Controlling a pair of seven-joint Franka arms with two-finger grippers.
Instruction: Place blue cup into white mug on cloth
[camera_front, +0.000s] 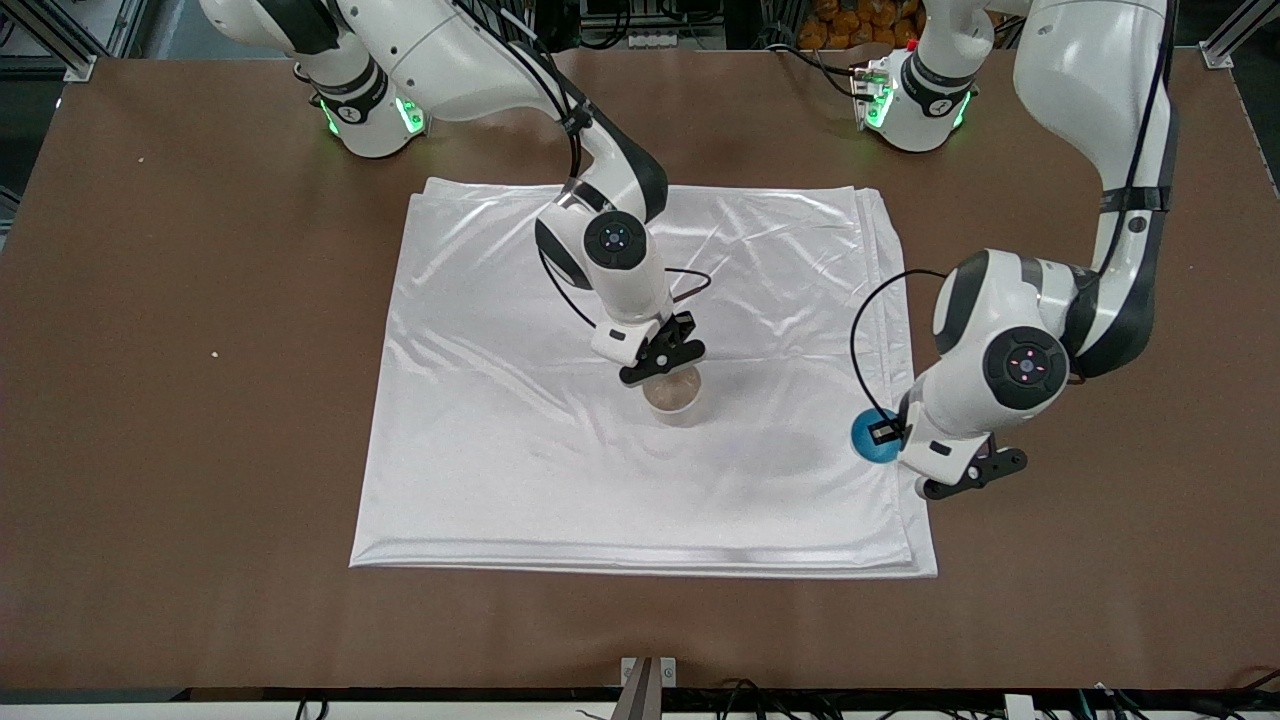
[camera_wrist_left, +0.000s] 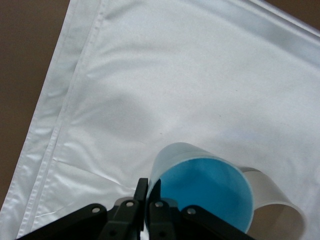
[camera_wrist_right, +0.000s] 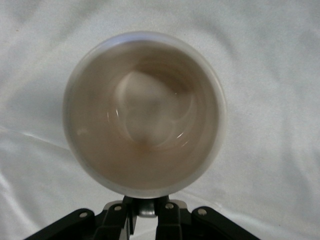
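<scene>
Blue cup (camera_wrist_left: 205, 192) rim between left tool (camera_wrist_left: 146, 200) fingers

No readable text, label, brand, number or sign shows on anything

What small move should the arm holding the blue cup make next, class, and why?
Probably lift and carry it toward the white mug. The left gripper is shut on the blue cup by its rim at the cloth edge toward the left arm's end, while the mug stands upright and empty mid-cloth, with the right gripper at its rim.
</scene>
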